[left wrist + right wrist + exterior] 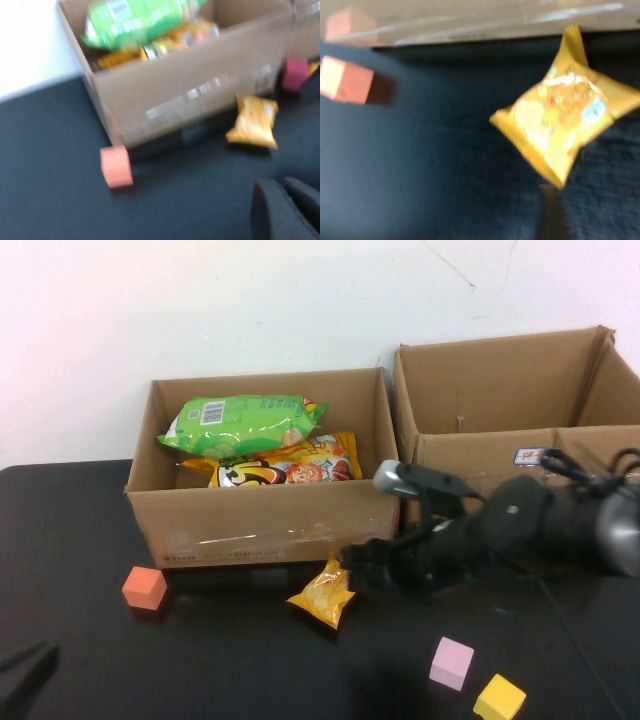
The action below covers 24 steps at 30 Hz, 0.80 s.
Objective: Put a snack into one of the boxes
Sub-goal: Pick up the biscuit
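The right gripper (352, 565) hangs low over the black table (200, 660) just beside the small yellow snack bag (324, 593), though whether its jaws are parted or closed I cannot tell, and they may already touch the bag's edge. That bag lies on the table against the front wall of the left cardboard box (260, 525), which holds a green packet (240, 423) and an orange packet (285, 468). The left gripper (25, 672) sits at the near left corner of the table, its jaws shut on nothing.

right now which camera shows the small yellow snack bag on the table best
The right wrist view: the yellow snack bag is large and close there. The high view shows it small beside the right gripper; the left wrist view shows it blurred.
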### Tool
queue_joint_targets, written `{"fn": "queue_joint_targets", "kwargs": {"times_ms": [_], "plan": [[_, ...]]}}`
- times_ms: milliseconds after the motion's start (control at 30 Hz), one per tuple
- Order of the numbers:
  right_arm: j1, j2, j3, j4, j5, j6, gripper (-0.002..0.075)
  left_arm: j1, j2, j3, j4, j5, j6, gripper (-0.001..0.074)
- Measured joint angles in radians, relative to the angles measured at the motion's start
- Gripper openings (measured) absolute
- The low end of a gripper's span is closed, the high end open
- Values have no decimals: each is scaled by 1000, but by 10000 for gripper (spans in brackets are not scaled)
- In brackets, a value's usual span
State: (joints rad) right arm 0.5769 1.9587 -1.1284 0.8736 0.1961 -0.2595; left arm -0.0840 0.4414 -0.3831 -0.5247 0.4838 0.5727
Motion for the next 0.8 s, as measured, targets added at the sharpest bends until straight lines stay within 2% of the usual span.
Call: {"fn": "queue_joint_targets", "kwargs": {"times_ms": [133, 233, 800], "plan": [[0, 96, -95, 17, 12, 2, 470, 0, -103, 46, 0, -79, 0, 8], [0, 146, -148, 33, 19, 2, 504, 0, -150, 79, 0, -111, 0, 8], [34, 302, -217, 60, -89, -23, 503, 0, -179, 107, -2, -169, 7, 8]]}}
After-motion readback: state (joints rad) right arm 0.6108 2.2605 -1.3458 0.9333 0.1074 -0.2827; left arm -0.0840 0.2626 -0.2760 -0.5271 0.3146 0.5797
